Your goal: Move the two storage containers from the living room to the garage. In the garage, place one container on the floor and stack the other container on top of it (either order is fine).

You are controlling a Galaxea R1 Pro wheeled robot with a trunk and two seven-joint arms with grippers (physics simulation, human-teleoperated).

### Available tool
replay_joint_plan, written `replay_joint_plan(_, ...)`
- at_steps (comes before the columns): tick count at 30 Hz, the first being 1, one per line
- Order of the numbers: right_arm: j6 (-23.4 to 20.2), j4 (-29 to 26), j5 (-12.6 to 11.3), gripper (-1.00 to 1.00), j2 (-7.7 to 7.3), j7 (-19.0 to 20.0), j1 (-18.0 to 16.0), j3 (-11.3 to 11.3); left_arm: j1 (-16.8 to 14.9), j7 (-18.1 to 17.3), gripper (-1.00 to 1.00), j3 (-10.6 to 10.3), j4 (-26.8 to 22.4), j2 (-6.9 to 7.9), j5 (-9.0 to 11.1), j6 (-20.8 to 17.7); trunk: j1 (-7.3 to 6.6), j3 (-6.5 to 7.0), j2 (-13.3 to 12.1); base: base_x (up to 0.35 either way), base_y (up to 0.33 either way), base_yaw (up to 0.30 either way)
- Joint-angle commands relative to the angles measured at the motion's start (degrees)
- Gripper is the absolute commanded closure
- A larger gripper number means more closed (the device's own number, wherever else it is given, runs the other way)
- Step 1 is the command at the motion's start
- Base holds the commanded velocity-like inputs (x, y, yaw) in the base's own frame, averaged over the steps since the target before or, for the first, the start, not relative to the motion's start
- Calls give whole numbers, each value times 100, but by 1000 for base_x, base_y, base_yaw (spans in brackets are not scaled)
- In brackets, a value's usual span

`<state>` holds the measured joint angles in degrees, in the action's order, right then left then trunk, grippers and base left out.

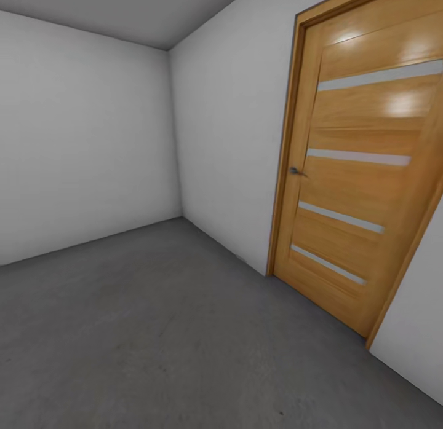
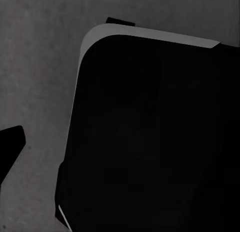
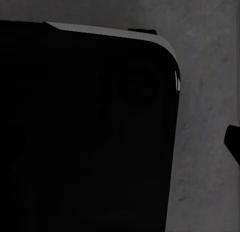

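Floor (image 1: 154, 330): speckled grey concrete; wooden door (image 1: 363, 165) apparently closed.

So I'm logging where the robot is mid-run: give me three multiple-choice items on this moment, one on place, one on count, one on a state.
1. Where does the wooden door stand?
A. right wall
B. left wall
C. ceiling

2. How many pale horizontal strips cross the door?
A. two
B. four
C. seven

3. The door is:
A. off its hinges
B. wide open
C. shut

Answers:
1 A, it sits in the white wall at the head view's right.
2 B, four strips show.
3 C, it lies flush in its frame, above the grey concrete floor.
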<state>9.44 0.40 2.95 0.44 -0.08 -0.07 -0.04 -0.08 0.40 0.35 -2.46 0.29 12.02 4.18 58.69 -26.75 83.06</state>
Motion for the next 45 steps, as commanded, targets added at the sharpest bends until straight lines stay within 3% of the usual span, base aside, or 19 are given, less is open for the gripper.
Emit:
replay_joint_plan(1,22,4,30,-100,0,-1,-1,-4,-1,4,-100,0,0,1,28,13,3,-4,2,323,0,0)
replay_joint_plan(31,22,4,30,-100,0,-1,-1,-4,-1,4,-100,0,0,-3,28,13,3,-4,2,321,0,0)
replay_joint_plan(45,18,4,-12,-100,-18,13,-1,-47,-1,4,-100,0,0,-3,28,22,3,-4,2,43,0,0)
